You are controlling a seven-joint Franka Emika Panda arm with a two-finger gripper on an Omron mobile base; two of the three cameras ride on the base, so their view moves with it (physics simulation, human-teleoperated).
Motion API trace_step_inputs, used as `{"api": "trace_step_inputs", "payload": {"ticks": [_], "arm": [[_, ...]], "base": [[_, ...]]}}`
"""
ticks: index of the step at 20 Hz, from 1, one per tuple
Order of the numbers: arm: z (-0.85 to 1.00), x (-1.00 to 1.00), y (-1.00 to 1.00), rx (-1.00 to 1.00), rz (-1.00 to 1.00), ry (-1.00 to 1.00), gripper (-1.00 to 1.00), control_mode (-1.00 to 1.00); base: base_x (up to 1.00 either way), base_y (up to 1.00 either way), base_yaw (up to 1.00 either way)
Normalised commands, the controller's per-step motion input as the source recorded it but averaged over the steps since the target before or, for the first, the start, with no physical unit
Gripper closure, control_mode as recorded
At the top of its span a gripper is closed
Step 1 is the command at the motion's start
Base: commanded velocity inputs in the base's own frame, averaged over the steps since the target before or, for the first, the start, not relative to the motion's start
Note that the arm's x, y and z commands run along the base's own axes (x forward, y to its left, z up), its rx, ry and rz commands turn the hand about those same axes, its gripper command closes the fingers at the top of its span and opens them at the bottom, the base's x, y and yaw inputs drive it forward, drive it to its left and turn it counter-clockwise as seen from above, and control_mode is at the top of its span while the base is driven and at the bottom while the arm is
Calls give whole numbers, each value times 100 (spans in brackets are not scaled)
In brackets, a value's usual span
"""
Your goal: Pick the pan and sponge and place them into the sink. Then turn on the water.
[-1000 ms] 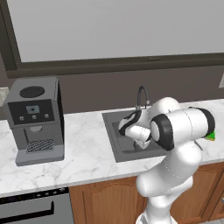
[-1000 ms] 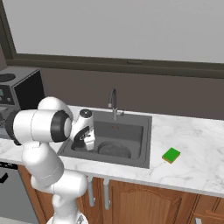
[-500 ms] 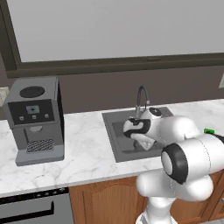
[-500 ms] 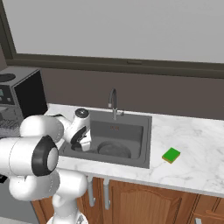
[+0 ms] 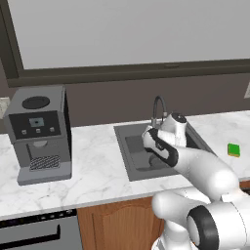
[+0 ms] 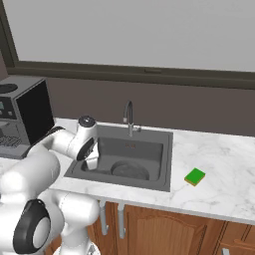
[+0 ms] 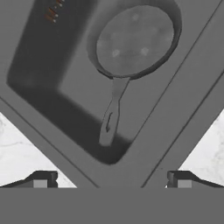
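The dark grey pan (image 7: 135, 39) lies flat in the sink (image 7: 52, 65), its long slotted handle (image 7: 111, 116) pointing toward my gripper (image 7: 111, 181). My gripper is open, with nothing between its fingertips (image 7: 41, 180), and hovers above the sink's left part (image 6: 92, 160). In the right base view the pan (image 6: 130, 171) rests on the basin floor. The green and yellow sponge (image 6: 194, 176) lies on the marble counter to the right of the sink (image 6: 168, 159), far from the gripper; the left base view shows the sponge (image 5: 234, 150) too. No water runs from the faucet (image 6: 129, 115).
A grey coffee machine (image 5: 41, 132) stands on the counter left of the sink. The gooseneck faucet (image 5: 157, 108) rises behind the basin, close to my wrist. A dark window frame runs along the back wall. Wooden cabinets sit below the counter.
My elbow has swung down and toward the cameras while the hand stays over the sink's left side. The jaws remain open and the pan has not moved.
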Motion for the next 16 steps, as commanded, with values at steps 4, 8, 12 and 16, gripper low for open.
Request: {"api": "trace_step_inputs", "payload": {"ticks": [4,8,12,16], "arm": [[49,-22,0,0,1,7,-100,-100],[43,-23,0,0,1,10,-100,-100],[38,-24,0,0,1,11,-100,-100],[33,-19,-3,0,0,13,-100,-100]], "base": [[0,0,0],[0,0,0],[0,0,0],[0,0,0]]}}
